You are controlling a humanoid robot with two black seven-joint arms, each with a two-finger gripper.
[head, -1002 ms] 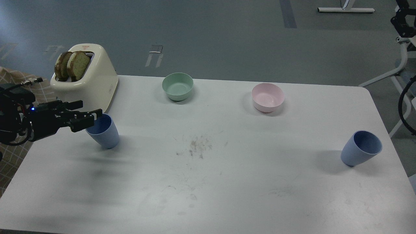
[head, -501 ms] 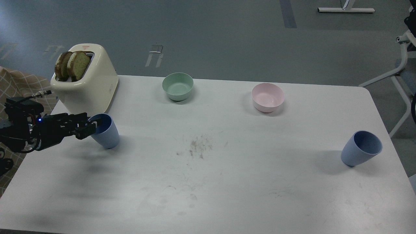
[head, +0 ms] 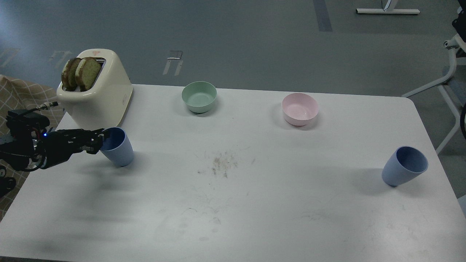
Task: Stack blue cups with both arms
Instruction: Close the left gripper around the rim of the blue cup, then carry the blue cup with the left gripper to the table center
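Note:
A darker blue cup [head: 121, 152] stands on the white table [head: 255, 211] at the left, in front of the toaster. A paler blue cup [head: 400, 171] stands at the right, tilted toward the table's right edge. My left gripper [head: 96, 141] comes in from the left and is at the darker cup's left rim, touching it. Its dark fingers look close together and I cannot tell them apart. My right gripper is out of view.
A cream toaster [head: 103, 94] with two bread slices stands just behind the left cup. A mint-green bowl [head: 199, 96] and a pink bowl [head: 299, 108] sit at the back. Crumbs [head: 220, 163] lie mid-table. A white frame [head: 449, 80] stands beyond the right edge.
My left gripper came down and drew back left to the darker cup's rim, and its fingers narrowed. A dark part at the top right edge partly left the view. Both cups stayed put.

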